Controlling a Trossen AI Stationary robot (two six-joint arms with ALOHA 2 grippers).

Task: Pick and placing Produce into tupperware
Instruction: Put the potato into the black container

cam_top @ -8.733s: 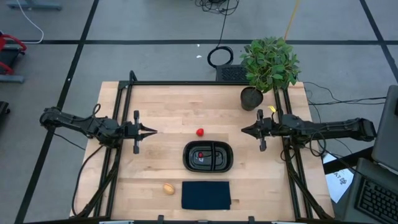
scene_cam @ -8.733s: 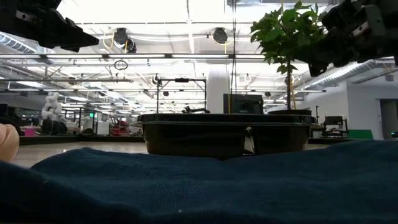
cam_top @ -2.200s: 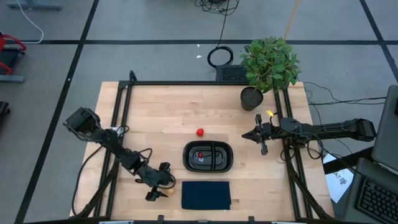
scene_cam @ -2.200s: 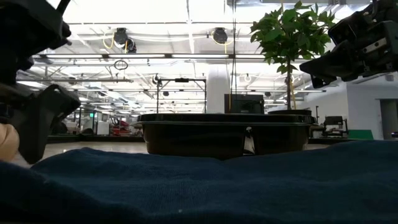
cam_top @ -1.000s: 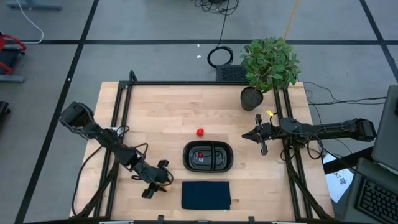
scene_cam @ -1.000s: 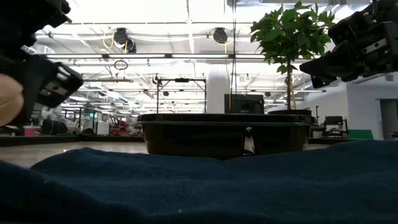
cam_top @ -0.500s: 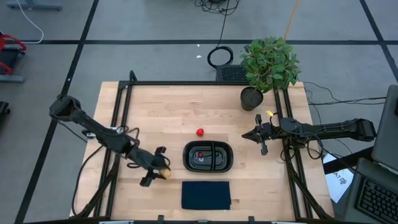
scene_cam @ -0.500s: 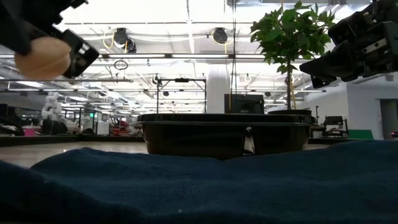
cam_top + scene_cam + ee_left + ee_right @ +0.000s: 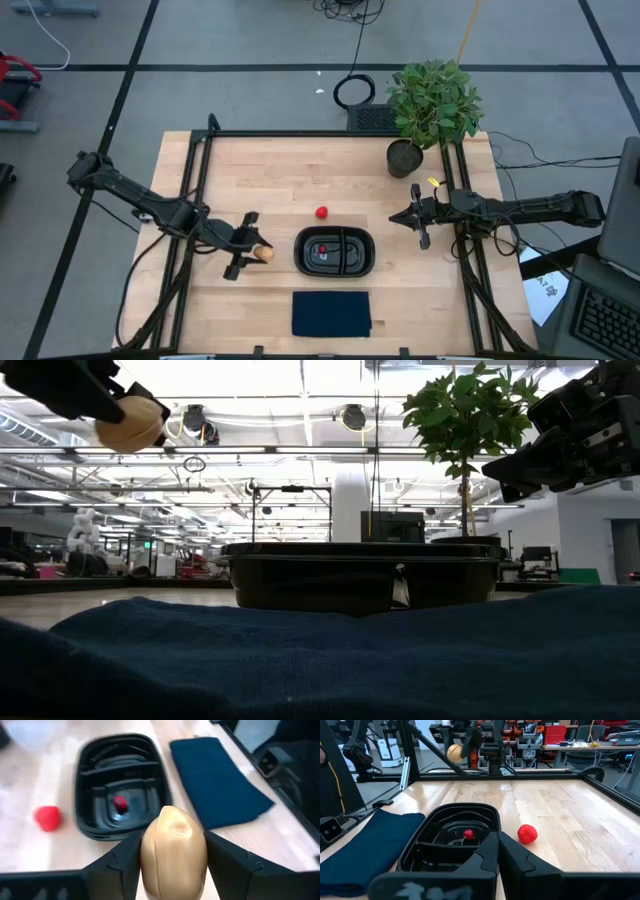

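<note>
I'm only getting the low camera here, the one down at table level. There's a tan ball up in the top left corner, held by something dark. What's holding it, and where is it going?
Observer: The left claw is shut on the tan ball, held in the air just left of the black tupperware.
Operator: Is anything in that container? I only see its side wall.
Observer: Yes, a tiny dark red piece lies in one compartment; the other looks bare.
Operator: Any more produce on the table?
Observer: A bright red ball sits on the wood just beyond the tupperware, apart from it.
</note>
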